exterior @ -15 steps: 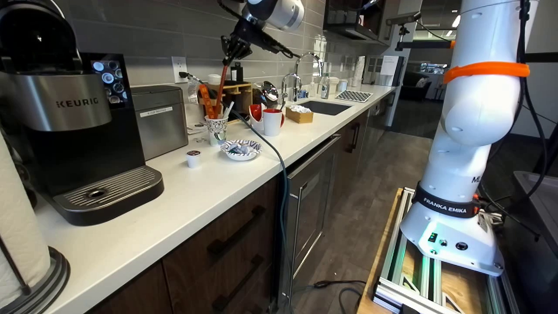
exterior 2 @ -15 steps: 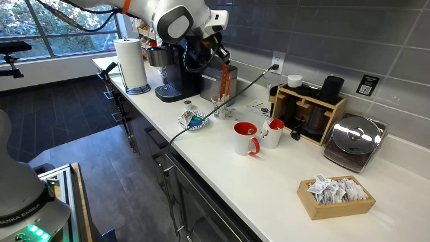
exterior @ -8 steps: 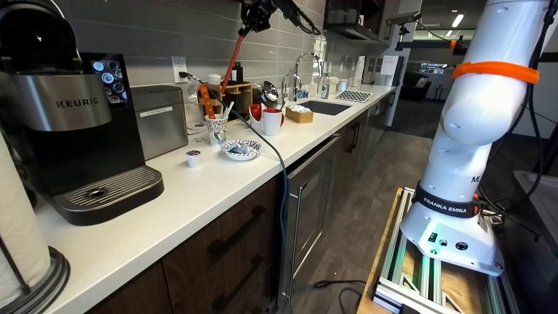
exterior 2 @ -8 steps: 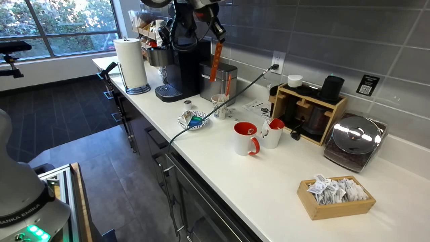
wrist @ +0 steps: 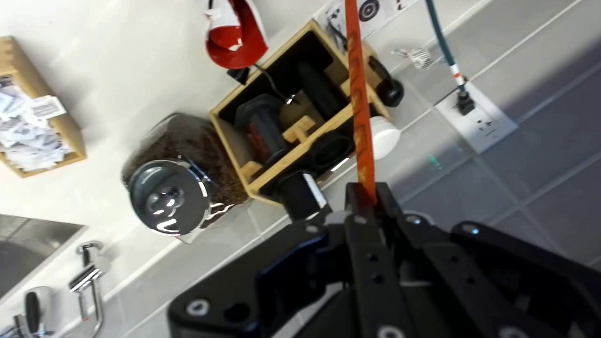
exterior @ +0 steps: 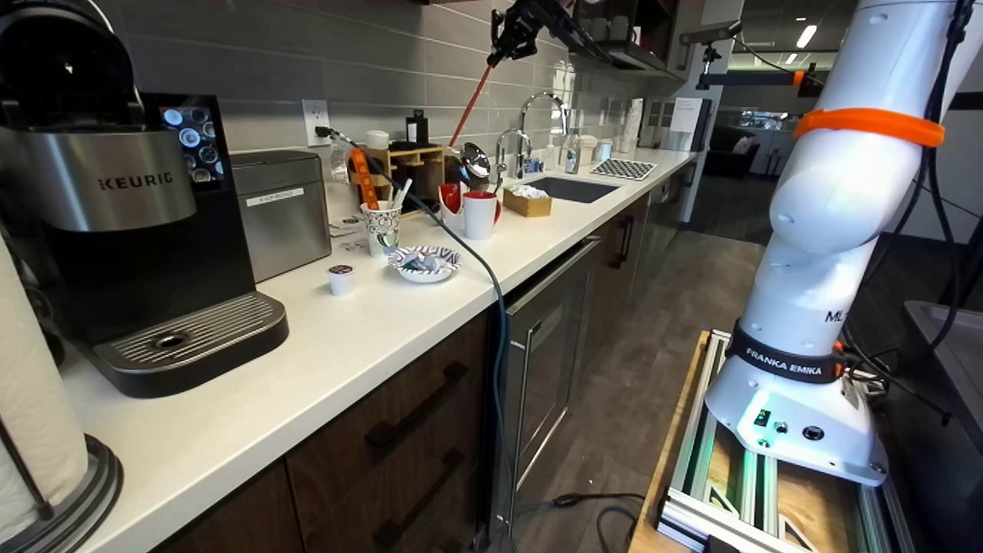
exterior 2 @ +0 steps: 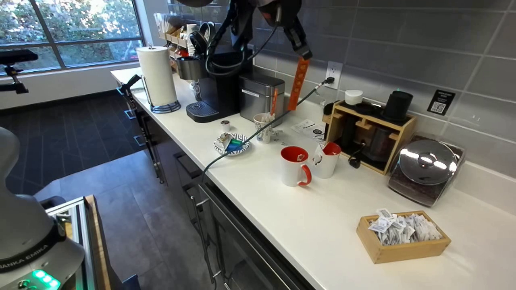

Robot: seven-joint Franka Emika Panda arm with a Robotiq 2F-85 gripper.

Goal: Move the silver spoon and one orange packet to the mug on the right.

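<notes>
End effector (wrist: 372, 199) clamped on an orange packet (exterior 2: 298, 83), tilted in the air.
Lower, on the worktop (exterior 2: 322, 229), a handled mug (exterior 2: 290, 173) stands just beside a second mug (exterior 2: 325, 167); a second packet (exterior: 366, 183) pokes out of a patterned cup (exterior: 382, 233).

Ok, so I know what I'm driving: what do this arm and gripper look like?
The arm is smooth, rounded and white, with an orange band and dark cables. A black collar reading FRANKA EMIKA in white rings the base, which has green lights. The gripper is black and angular, with slim fingers and pale screw heads.
</notes>
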